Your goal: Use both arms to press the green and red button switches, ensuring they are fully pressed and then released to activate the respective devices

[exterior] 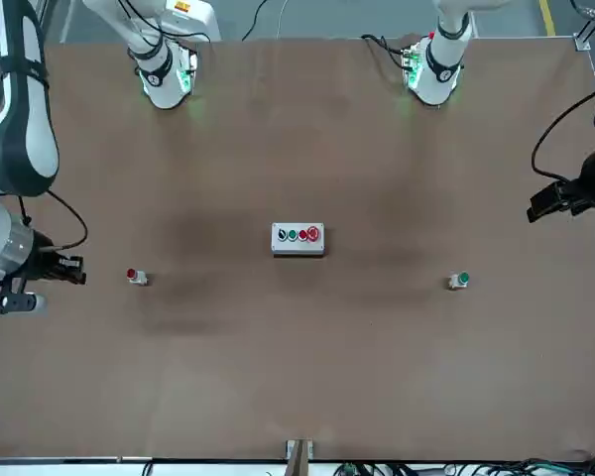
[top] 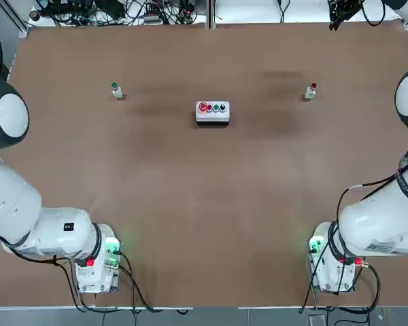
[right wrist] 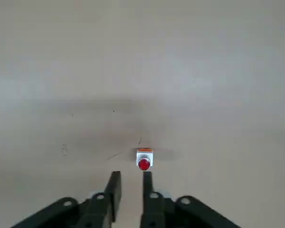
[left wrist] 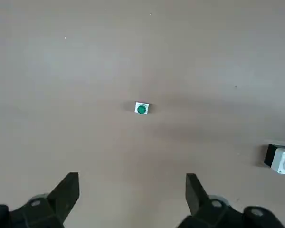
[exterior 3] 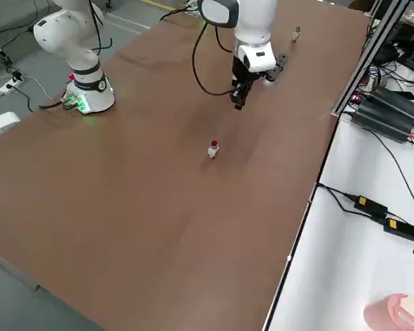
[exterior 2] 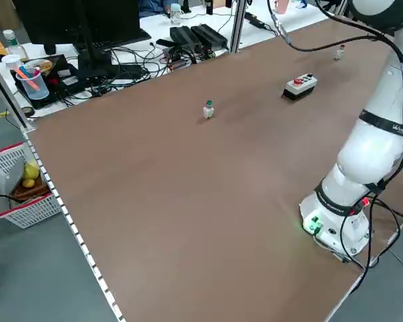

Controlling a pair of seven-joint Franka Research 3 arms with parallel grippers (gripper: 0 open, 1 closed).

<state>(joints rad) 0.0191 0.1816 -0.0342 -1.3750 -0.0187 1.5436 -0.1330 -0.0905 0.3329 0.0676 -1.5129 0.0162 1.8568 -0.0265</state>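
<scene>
The green button switch point(top: 115, 89) stands on the left of the brown table, and the red button switch point(top: 311, 90) on the right. My left gripper point(left wrist: 132, 183) hangs high over the table with its fingers wide apart and nothing between them. The green switch point(left wrist: 141, 109) lies well ahead of it. In the front view the left gripper point(exterior: 547, 203) sits near the table's side. My right gripper point(right wrist: 130, 178) hovers above the red switch point(right wrist: 144, 161), which shows just past its fingertips. Its fingers stand a narrow gap apart and touch nothing. It is raised clear of the table point(exterior 3: 238, 96).
A white box point(top: 212, 111) with a row of red and green buttons sits at the table's middle. The arm bases point(top: 98, 261) point(top: 333, 258) stand at the near edge. Cables and power bricks point(exterior 2: 195, 37) lie past the far edge, and a white basket with a red rim point(exterior 2: 23, 188) sits off the left side.
</scene>
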